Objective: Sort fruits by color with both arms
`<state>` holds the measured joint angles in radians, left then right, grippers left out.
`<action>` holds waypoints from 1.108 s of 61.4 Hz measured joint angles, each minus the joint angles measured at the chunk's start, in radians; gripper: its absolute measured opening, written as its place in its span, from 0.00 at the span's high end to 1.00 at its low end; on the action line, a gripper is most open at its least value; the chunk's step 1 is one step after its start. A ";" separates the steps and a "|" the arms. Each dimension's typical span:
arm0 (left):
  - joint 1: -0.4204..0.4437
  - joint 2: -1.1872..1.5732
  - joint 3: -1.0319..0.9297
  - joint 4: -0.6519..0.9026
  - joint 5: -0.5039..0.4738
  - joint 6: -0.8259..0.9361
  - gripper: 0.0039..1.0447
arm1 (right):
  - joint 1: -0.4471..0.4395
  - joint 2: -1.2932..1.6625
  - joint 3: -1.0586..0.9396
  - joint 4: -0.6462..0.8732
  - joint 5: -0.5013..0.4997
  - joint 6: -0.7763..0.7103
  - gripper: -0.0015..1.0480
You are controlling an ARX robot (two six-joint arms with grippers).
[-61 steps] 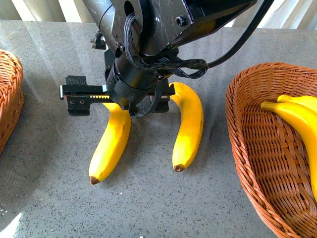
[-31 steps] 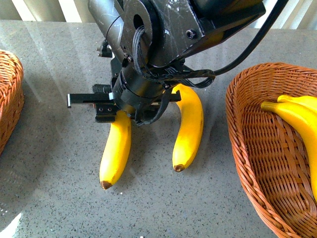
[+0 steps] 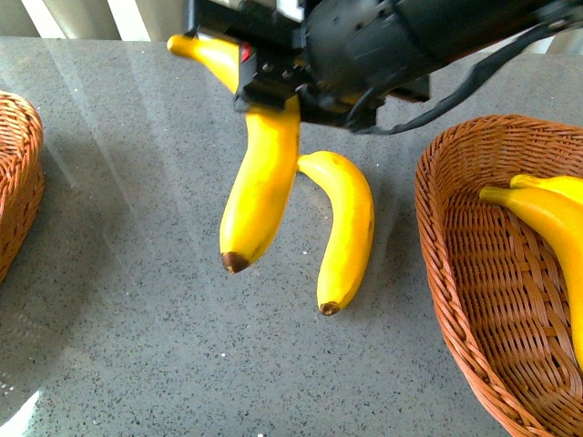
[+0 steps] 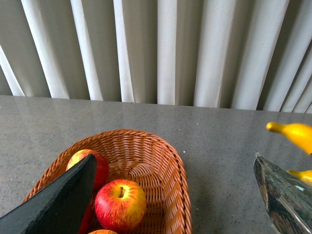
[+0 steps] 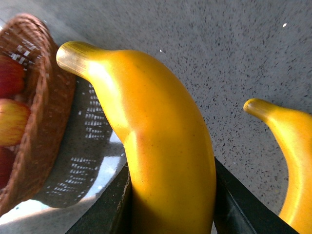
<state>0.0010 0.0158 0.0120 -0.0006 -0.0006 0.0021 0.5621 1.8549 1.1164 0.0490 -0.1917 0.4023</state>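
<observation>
Grey speckled stone counter (image 3: 109, 346) no longer bears the long curved glossy yellow banana (image 3: 260, 191); it lay at 9 o'clock of its twin banana (image 3: 346, 232), now it hangs brown tip down, clamped in the right gripper (image 3: 271, 91), ready for the wicker basket (image 3: 455, 273) at 3 o'clock. Left gripper (image 4: 170, 204) gapes empty over red apples (image 4: 120, 204); the apple basket (image 3: 18, 182) is cut off at 9 o'clock; the clamping jaws show in front of the black arm (image 3: 410, 36).
</observation>
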 joint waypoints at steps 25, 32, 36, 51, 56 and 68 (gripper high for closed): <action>0.000 0.000 0.000 0.000 0.000 0.000 0.09 | -0.348 -0.311 -0.390 0.021 -0.079 -0.186 0.68; 0.000 0.000 0.000 0.000 0.000 0.000 0.09 | -0.417 -0.294 -0.420 0.021 -0.079 -0.237 0.68; 0.000 0.000 0.000 0.000 0.000 0.000 0.09 | -0.447 -0.279 -0.426 0.023 -0.075 -0.263 0.68; 0.000 0.000 0.000 0.000 0.000 0.000 0.09 | -0.480 -0.204 -0.431 0.048 -0.045 -0.307 0.68; 0.000 0.000 0.000 0.000 0.000 0.000 0.09 | -0.479 -0.188 -0.431 0.066 -0.030 -0.315 0.68; 0.000 0.000 0.000 0.000 0.000 0.000 0.09 | -0.482 -0.192 -0.431 0.043 0.013 -0.347 0.32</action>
<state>0.0010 0.0158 0.0120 -0.0006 -0.0002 0.0021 0.0799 1.6627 0.6849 0.0921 -0.1783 0.0551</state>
